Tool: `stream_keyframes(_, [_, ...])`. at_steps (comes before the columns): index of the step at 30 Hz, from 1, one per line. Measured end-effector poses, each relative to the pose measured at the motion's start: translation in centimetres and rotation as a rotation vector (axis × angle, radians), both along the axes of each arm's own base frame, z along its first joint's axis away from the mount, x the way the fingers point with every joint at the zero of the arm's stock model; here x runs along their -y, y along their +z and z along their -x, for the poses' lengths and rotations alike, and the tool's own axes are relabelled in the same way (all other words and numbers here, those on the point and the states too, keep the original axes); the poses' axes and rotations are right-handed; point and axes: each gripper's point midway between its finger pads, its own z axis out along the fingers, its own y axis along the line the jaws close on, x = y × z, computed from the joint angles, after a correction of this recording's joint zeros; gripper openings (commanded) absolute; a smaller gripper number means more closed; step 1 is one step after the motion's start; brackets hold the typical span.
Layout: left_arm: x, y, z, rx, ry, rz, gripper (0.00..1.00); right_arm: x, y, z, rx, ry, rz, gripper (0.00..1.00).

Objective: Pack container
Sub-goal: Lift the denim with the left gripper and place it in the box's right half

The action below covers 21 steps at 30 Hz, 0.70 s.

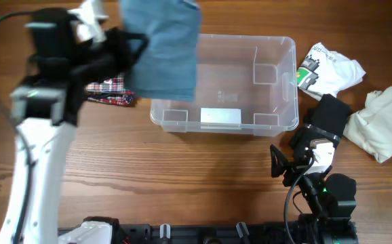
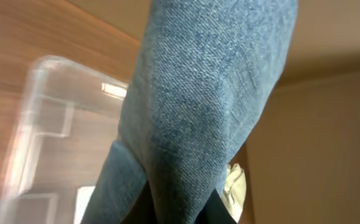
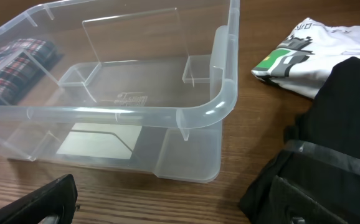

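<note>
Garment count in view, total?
5. Blue denim in left end effector above container; plaid piece left of it; white printed tee, black garment, beige garment right of it. Denim could hide more.

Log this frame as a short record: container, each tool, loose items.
container: clear, empty, white label on base
left tool: shut on blue denim garment, held above container's left end
right tool: open, low over table beside black garment
outside container: plaid cloth left; white printed shirt, black garment, beige garment right
</note>
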Motion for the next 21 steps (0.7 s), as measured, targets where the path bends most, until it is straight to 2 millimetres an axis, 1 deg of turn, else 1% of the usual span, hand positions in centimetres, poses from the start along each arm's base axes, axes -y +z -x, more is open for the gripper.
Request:
stream_keyframes(1, [2.1, -0.8, -0.9, -0.004, -0.007, -0.008, 0.04, 0.0, 0.0, 0.0, 0.000, 0.000, 0.000, 1.00])
stream_keyframes(2, [3.8, -1.8, -1.4, -0.013, -0.010, -0.018, 0.04, 0.0, 0.0, 0.0, 0.000, 0.000, 0.000, 1.00])
stream_keyframes(4, [7.3, -4.6, -2.2, -0.069, -0.011, -0.040, 0.04, 0.0, 0.0, 0.0, 0.000, 0.000, 0.000, 1.00])
stream_keyframes(5, [9.5, -7.0, -2.5, -0.116, -0.016, -0.054, 0.04, 0.0, 0.0, 0.0, 0.000, 0.000, 0.000, 1.00])
stream_keyframes(6, [10.8, -8.6, -2.7, -0.145, -0.023, -0.061, 0.04, 0.0, 0.0, 0.0, 0.000, 0.000, 0.000, 1.00])
stream_keyframes(7, [11.8, -9.7, -2.9, -0.165, -0.023, -0.061, 0.04, 0.0, 0.0, 0.0, 0.000, 0.000, 0.000, 1.00])
stream_keyframes(9, [14.5, -13.2, -3.9, -0.220, -0.013, -0.049, 0.04, 0.0, 0.0, 0.0, 0.000, 0.000, 0.000, 1.00])
stream_keyframes(11, [16.1, -16.2, -4.6, -0.274, 0.012, -0.033, 0.04, 0.0, 0.0, 0.0, 0.000, 0.000, 0.000, 1.00])
stream_keyframes(12, [16.9, -17.2, -4.9, -0.292, 0.026, -0.016, 0.04, 0.0, 0.0, 0.0, 0.000, 0.000, 0.000, 1.00])
stream_keyframes(14, [17.8, -18.3, -5.0, -0.322, 0.048, 0.013, 0.04, 0.0, 0.0, 0.0, 0.000, 0.000, 0.000, 1.00])
stream_keyframes(17, [18.8, -18.2, -4.6, -0.334, 0.065, 0.041, 0.04, 0.0, 0.0, 0.0, 0.000, 0.000, 0.000, 1.00])
stream_keyframes(21, [20.2, -18.3, -3.5, -0.338, 0.061, 0.036, 0.04, 0.0, 0.0, 0.0, 0.000, 0.000, 0.000, 1.00])
